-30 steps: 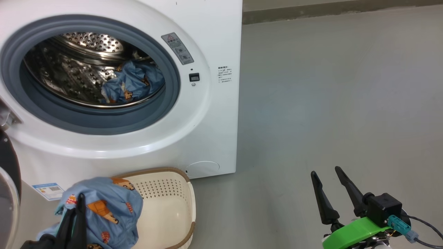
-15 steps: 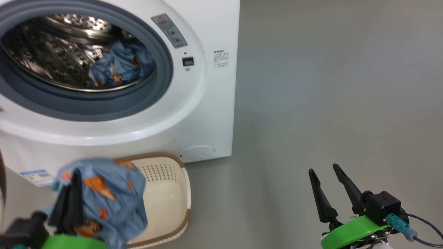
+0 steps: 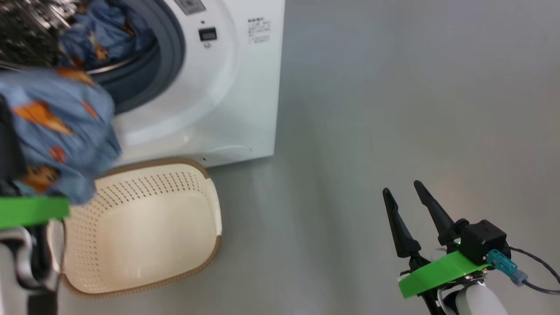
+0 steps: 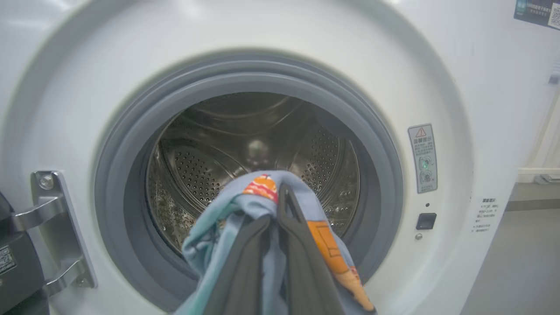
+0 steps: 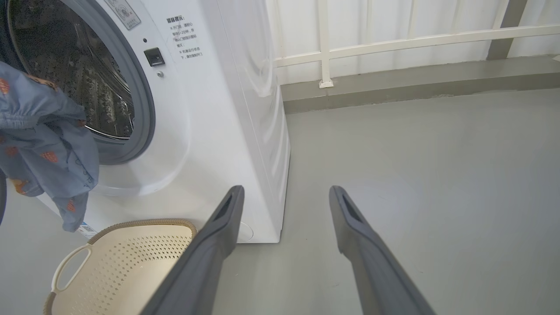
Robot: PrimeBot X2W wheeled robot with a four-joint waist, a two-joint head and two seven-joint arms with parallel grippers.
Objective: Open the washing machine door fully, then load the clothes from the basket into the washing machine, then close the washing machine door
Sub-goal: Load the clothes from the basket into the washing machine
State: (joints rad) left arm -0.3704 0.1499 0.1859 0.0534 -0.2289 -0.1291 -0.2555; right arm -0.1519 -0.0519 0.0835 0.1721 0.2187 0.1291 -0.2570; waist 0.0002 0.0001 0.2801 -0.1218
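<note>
Clothes item point(image 3: 57, 131), which I judge light, limp and liable to trail, hangs before the washing machine point(image 4: 437, 65) opening, pinched at a bunched fold by my closed left gripper point(image 4: 274, 203); my right gripper point(image 3: 400, 188) stands wide, holding nothing

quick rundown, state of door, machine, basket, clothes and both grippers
door, open
machine, mouth open
drum cloth, lying inside the drum
held cloth, hanging in front of the mouth
basket, on floor, looks empty
left gripper, shut on held cloth
right gripper, open, empty
</note>
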